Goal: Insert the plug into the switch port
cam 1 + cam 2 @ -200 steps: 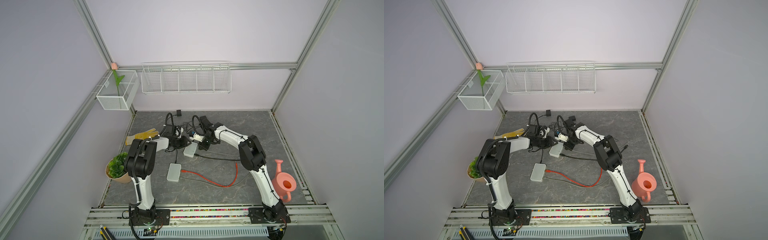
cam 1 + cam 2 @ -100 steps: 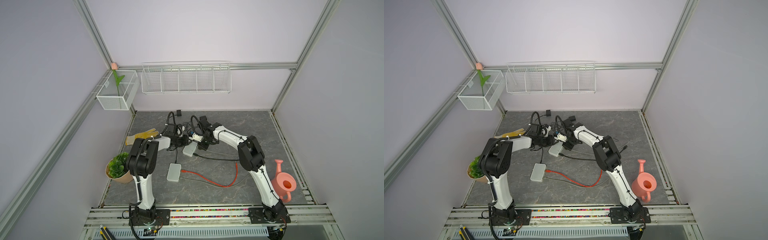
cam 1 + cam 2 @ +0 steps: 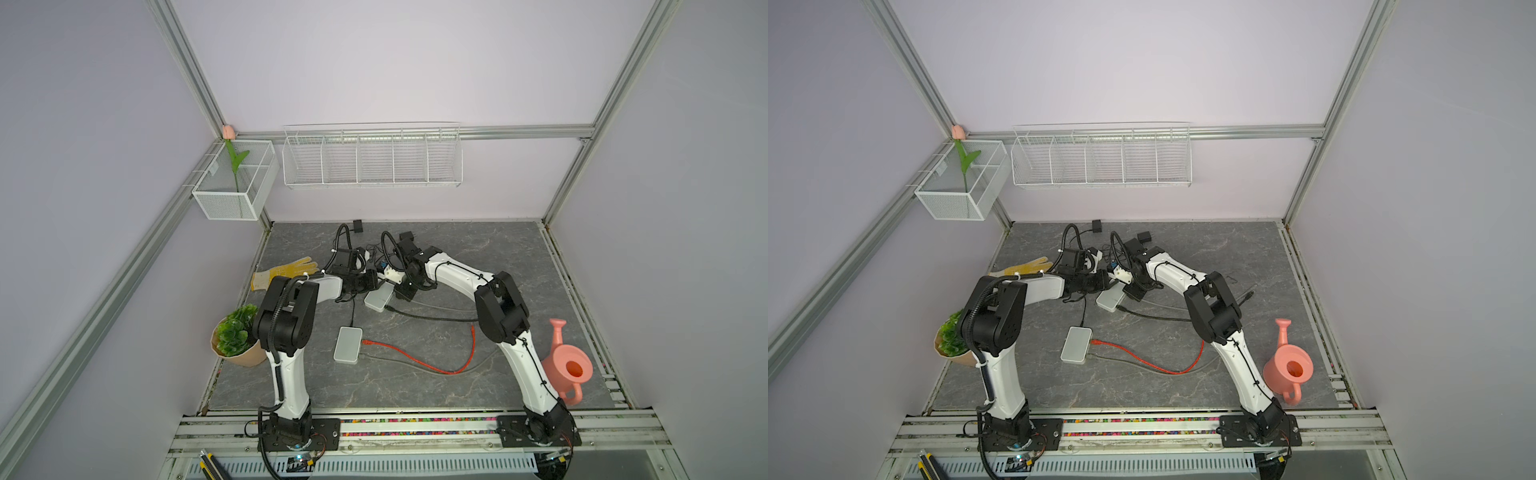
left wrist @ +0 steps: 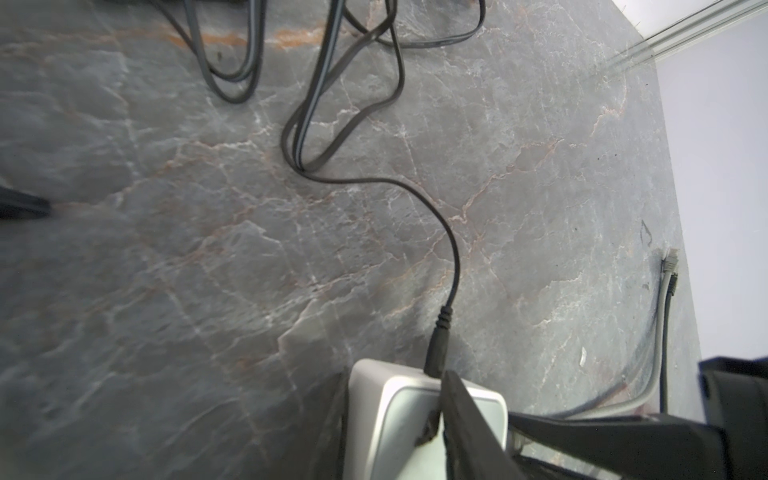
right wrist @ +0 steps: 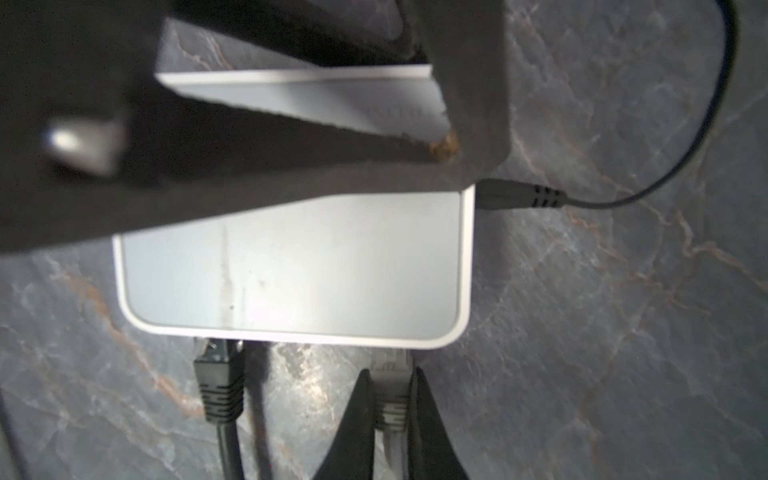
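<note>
Right claw (image 5: 390,376) pinches the grey plug (image 5: 390,409), its tip at the switch (image 5: 291,270) edge, beside 1 dark plug (image 5: 218,386) already seated. Left claw (image 3: 365,282) clamps the switch. Slight tilt could jam the plug against the port rim or shove the switch askew. Well beyond both claws, the wire rack (image 3: 372,183) looks bare; the mesh basket (image 3: 224,203) holds 1 tulip (image 3: 239,160).
</note>
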`<state>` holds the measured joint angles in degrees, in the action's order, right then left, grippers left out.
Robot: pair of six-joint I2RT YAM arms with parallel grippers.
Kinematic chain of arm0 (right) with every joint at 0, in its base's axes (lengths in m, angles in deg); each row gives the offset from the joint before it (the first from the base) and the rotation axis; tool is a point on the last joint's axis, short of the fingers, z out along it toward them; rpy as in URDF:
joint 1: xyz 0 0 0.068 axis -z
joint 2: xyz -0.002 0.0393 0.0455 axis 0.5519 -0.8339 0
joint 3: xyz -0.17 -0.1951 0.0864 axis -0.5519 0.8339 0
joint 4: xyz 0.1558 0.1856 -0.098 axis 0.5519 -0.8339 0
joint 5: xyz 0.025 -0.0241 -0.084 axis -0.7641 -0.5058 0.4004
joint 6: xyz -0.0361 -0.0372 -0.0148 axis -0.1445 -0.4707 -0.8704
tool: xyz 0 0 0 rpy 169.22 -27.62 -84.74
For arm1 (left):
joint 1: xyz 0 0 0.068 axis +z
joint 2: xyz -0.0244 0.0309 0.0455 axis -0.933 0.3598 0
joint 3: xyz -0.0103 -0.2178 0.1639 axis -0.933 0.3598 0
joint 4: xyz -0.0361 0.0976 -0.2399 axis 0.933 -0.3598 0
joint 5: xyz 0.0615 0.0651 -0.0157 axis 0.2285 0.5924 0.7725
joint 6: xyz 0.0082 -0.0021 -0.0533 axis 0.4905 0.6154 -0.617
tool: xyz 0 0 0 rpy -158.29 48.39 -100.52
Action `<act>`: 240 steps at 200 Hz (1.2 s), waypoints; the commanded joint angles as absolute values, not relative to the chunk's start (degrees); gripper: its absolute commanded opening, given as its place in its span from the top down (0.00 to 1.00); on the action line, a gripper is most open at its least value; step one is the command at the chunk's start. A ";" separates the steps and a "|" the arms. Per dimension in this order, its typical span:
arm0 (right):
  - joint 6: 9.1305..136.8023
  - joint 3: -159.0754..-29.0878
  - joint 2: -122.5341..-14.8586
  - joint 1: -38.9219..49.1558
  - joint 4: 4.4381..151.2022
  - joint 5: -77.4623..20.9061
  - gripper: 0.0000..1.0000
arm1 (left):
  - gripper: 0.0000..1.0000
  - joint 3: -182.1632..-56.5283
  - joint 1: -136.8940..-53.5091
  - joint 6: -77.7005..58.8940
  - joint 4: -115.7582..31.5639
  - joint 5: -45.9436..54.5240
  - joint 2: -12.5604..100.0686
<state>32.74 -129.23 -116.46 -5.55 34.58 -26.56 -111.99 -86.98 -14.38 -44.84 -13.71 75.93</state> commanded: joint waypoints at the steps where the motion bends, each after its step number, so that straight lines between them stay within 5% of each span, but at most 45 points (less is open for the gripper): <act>1: 32.79 -126.50 -113.65 -6.94 48.06 -26.76 0.86 | 0.56 -111.43 -87.24 -13.40 -52.41 -20.06 75.21; 54: 35.41 -110.52 -102.77 -6.75 53.24 -10.96 0.54 | 0.34 -110.57 -79.87 -14.84 -51.38 -16.75 66.19; 240: 49.09 -82.03 -49.04 -5.76 55.03 -0.03 0.48 | 0.23 -95.45 -79.26 -11.84 -60.38 1.64 14.57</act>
<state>44.55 -86.48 -55.48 -5.96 52.48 -3.11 -96.88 -78.71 -13.38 -57.45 -1.63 17.60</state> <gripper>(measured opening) 0.523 0.762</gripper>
